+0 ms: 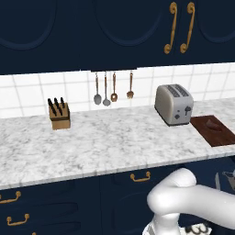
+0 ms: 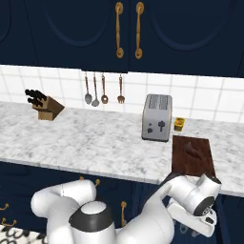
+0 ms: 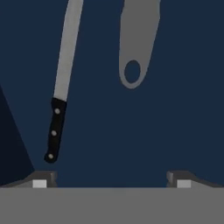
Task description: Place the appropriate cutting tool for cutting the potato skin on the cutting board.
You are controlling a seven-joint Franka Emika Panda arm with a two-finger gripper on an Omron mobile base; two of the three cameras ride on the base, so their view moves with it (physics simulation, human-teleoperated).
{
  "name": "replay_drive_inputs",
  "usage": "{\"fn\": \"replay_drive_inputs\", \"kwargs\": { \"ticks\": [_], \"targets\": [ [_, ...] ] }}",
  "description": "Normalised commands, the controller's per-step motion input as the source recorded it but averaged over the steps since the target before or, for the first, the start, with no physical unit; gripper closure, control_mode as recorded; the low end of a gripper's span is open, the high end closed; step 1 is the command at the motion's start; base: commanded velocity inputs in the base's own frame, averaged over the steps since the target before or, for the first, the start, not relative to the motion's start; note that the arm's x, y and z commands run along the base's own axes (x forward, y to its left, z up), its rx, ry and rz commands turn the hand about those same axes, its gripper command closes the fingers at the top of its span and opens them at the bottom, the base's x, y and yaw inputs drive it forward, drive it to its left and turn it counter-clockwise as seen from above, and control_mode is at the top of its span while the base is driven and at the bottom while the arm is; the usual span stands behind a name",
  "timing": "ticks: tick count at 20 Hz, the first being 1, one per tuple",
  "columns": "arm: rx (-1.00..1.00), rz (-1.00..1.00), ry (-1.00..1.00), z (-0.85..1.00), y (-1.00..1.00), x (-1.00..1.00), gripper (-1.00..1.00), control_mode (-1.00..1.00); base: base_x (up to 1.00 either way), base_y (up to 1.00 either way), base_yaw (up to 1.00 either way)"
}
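No readable text, label, brand, number or sign on anything here.

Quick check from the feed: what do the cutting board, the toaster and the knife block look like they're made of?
The cutting board looks like dark reddish-brown wood, matte. The toaster appears to be metal with a brushed silver-grey finish, with dark slots and knobs. The knife block looks like light, unvarnished wood, holding black handles that seem plastic. All rendered, so these are guesses from colour and sheen.

arm folded low | pincer (image 3: 111, 178) apparently open | holds nothing
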Motion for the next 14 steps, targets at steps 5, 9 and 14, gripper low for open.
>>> {"fn": "replay_drive_inputs", "kwargs": {
  "ticks": [5,9,14],
  "targets": [
    [-0.06,-0.05,0.0,-0.57,-0.12,0.53,-1.0,-1.0,0.0,0.0,0.0],
    [-0.05,0.0,0.02,-0.62,0.0,0.25,-1.0,-1.0,0.0,0.0,0.0],
    [-0.02,0.0,0.0,-0.36,-0.01,0.05,-1.0,-1.0,0.0,0.0,0.0]
  ]
}}
